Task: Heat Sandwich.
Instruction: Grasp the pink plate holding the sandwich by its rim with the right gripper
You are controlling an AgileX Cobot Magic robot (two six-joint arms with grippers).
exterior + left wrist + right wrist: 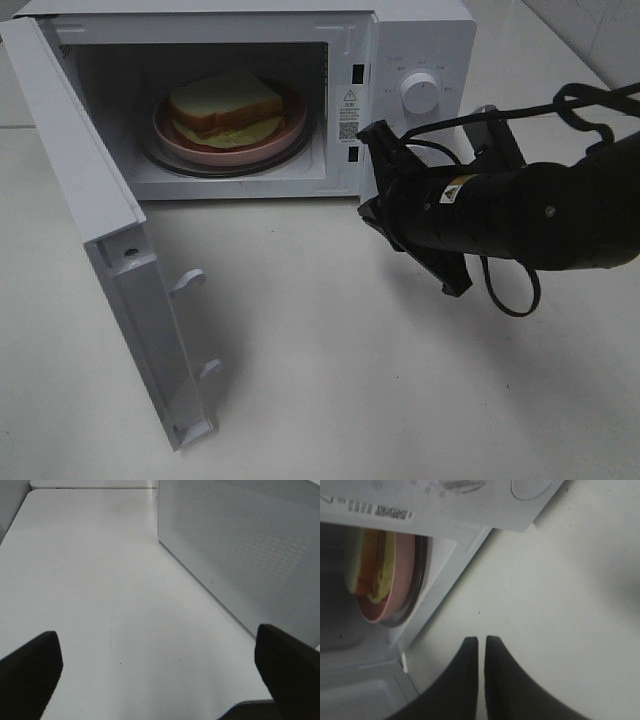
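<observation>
The sandwich (225,105) lies on a round pink plate (200,148) inside the open microwave (420,40), on its glass turntable. In the right wrist view the sandwich (370,565) and the plate (405,575) show through the oven's opening. My right gripper (365,210) hovers just outside the opening, below the control panel, and holds nothing. Its fingers (470,670) are pressed together over the bare table. My left gripper (160,680) is out of the exterior view. In its own view it stands wide open and empty over the table.
The microwave door (90,200) swings far out to the left, its latch hooks sticking out to the right. A round dial (420,92) sits on the control panel. A white dotted panel (240,545) of the microwave stands close by the left gripper.
</observation>
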